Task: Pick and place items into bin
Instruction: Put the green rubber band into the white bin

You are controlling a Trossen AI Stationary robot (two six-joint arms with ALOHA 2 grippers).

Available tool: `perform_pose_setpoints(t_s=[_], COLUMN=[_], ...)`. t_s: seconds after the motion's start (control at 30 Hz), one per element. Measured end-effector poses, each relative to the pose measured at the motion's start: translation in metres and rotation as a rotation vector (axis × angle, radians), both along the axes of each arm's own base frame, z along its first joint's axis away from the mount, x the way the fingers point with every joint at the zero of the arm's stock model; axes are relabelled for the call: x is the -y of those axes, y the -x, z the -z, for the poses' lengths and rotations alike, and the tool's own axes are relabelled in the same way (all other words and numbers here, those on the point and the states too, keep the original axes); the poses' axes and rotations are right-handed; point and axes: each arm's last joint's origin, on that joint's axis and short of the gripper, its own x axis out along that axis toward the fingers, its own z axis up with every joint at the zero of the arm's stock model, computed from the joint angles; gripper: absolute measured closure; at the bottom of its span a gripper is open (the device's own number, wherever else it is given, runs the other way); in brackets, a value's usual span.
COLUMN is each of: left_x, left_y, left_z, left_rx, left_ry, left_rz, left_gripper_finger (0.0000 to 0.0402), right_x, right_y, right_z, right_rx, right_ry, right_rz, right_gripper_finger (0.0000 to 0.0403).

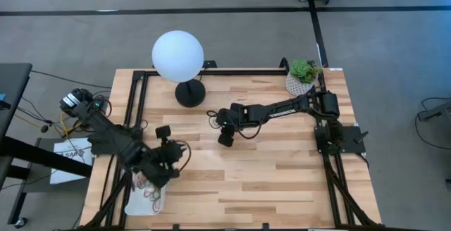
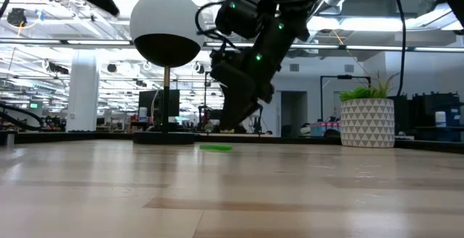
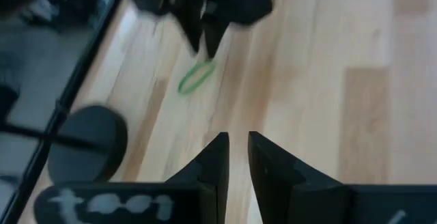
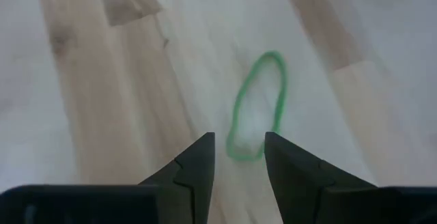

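The right gripper (image 1: 225, 139) hangs above the middle of the wooden worktop (image 1: 282, 175), fingers parted with nothing between them. A green band (image 4: 258, 108) lies flat on the boards just ahead of its fingertips (image 4: 199, 149), touching neither; in the low view the band (image 2: 215, 147) sits directly below the gripper (image 2: 230, 125).

The left gripper (image 1: 156, 178) is poised just past the bin (image 1: 137, 204) at the worktop's near left corner. Its fingers (image 3: 220, 157) stand nearly together, a thin slit between them, and nothing shows in that slit. Seen past them, the green band (image 3: 196, 76) lies well ahead, with the right gripper (image 3: 203, 29) just beyond it.

The bin lies partly under the left arm; several red and green bands (image 1: 149, 187) rest inside it. A globe lamp (image 1: 177, 56) and a potted plant (image 1: 303, 76) stand beyond the right gripper, along the far edge.
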Motion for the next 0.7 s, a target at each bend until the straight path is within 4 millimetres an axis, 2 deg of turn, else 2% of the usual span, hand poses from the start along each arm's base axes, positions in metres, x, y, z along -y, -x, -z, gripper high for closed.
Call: perform_pose_setpoints(t_s=[0.17,0.37,0.53,0.7], left_x=[-0.03,-0.059,-0.081,-0.114], left_y=[-0.014,-0.036,-0.06,-0.067], left_z=[0.004,0.003,0.004,0.034], left_rx=[-0.149,-0.243,-0.135,-0.055], left_ry=[0.024,0.073,0.149,0.205], left_rz=[-0.033,0.107,0.312,0.387], left_gripper_finger=[0.0356,0.0356,0.0356,0.0356], right_x=[-0.003,-0.006,-0.004,-0.005], right_y=[0.003,0.005,0.009,0.007], right_z=[0.007,0.013,0.018,0.017], right_rx=[-0.008,0.024,0.002,0.023], right_ry=[-0.017,-0.014,0.023,0.044], right_rz=[-0.024,-0.032,-0.006,-0.013], right_gripper_finger=[0.028,0.028,0.028,0.028])
